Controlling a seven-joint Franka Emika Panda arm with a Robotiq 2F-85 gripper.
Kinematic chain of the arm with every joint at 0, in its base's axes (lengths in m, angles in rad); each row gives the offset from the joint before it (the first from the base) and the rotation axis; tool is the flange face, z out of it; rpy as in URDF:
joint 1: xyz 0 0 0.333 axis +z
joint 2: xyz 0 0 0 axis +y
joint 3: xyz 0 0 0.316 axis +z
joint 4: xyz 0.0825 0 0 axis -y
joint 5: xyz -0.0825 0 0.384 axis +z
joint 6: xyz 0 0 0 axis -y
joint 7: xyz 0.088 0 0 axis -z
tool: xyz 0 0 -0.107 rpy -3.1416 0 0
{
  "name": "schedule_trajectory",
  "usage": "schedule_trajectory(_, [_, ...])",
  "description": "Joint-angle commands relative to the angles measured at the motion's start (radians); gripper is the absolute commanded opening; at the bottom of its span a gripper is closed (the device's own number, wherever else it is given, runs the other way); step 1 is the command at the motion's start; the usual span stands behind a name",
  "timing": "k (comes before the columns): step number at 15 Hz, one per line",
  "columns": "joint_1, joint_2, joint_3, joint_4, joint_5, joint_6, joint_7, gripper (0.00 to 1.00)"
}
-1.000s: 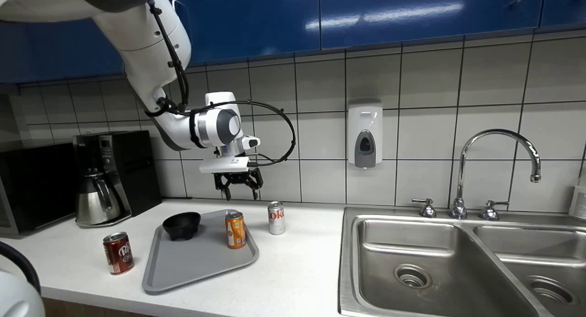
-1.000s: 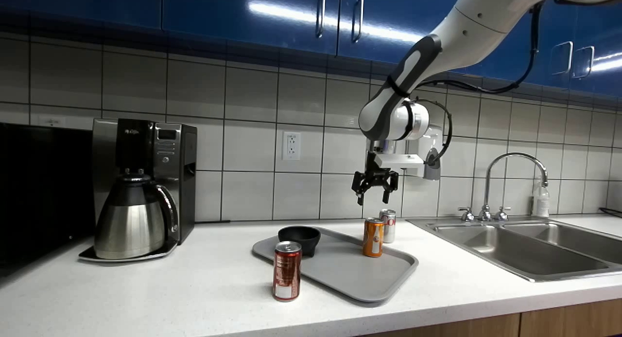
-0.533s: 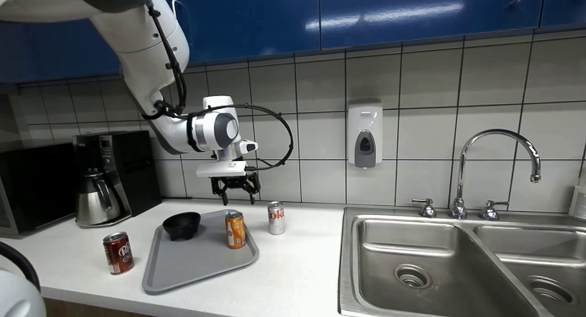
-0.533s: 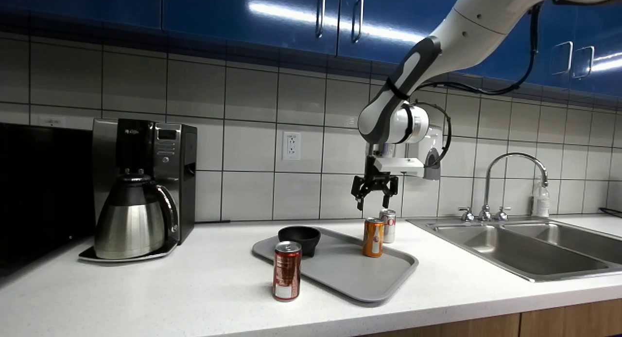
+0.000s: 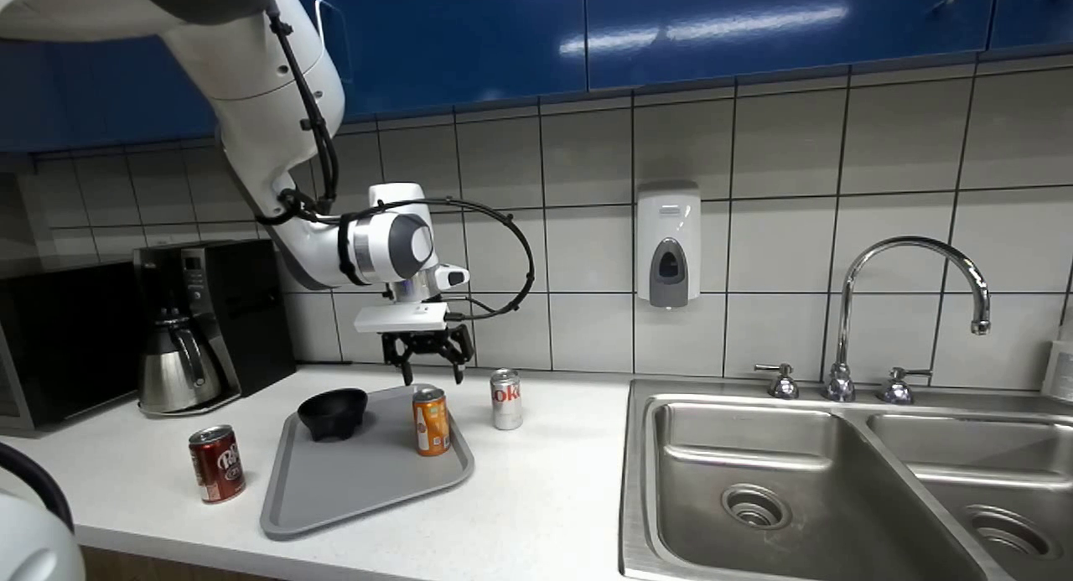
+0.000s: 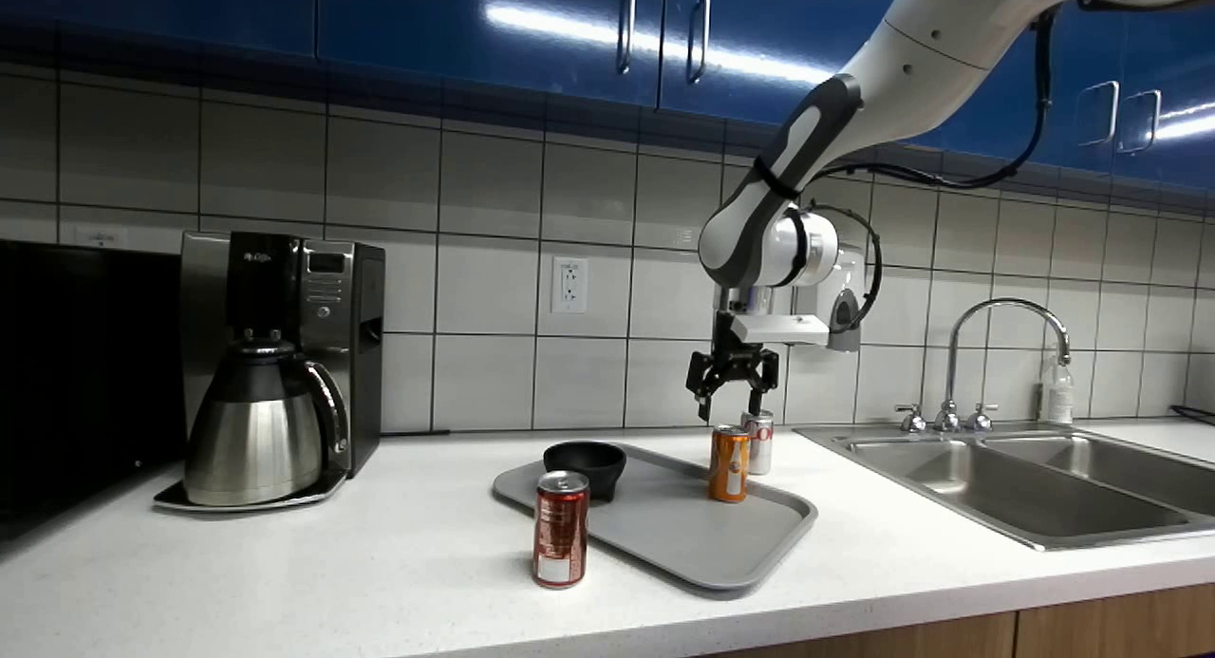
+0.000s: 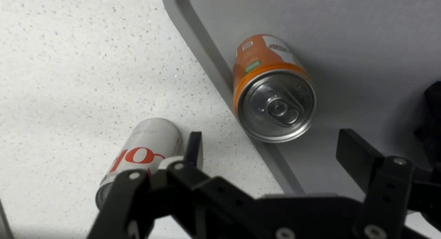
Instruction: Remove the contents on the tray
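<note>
The orange can (image 5: 432, 423) stands upright on the grey tray (image 5: 360, 497) near its rim; both also show in an exterior view, the can (image 6: 729, 466) and the tray (image 6: 674, 539). The silver-white can (image 5: 506, 403) stands on the counter just beyond the tray. The dark red can (image 5: 217, 465) stands on the counter on the tray's opposite side and is outside the wrist view. My gripper (image 5: 432, 375) is open and empty, above and slightly behind the orange can. In the wrist view the orange can (image 7: 275, 94) lies ahead of the gap between the fingers (image 7: 270, 144).
A black bowl (image 5: 332, 415) stands on the tray, beside the orange can. A coffee maker (image 6: 275, 373) stands at the back. The steel sink (image 5: 746, 464) with its faucet (image 5: 909, 244) is on the far side of the silver-white can. Blue cabinets (image 6: 494, 41) hang above.
My gripper has moved down toward the counter, and slightly left in an exterior view. It stays open. The cans, bowl and tray have not moved.
</note>
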Motion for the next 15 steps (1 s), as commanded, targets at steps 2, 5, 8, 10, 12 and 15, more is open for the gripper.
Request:
schedule_trajectory(2, [-0.001, -0.011, 0.008, -0.022, 0.009, -0.002, 0.009, 1.00])
schedule_trajectory(5, [0.000, -0.006, 0.014, -0.027, 0.011, -0.006, 0.005, 1.00])
schedule_trajectory(8, [0.001, 0.002, 0.015, -0.029, 0.010, -0.010, 0.007, 1.00])
schedule_trajectory(10, [0.002, 0.010, 0.014, -0.026, 0.009, -0.012, 0.008, 1.00])
schedule_trajectory(12, [0.002, 0.018, 0.015, -0.021, 0.011, -0.015, 0.009, 1.00])
schedule_trajectory(15, [0.010, 0.025, 0.017, -0.022, 0.009, -0.016, 0.018, 1.00])
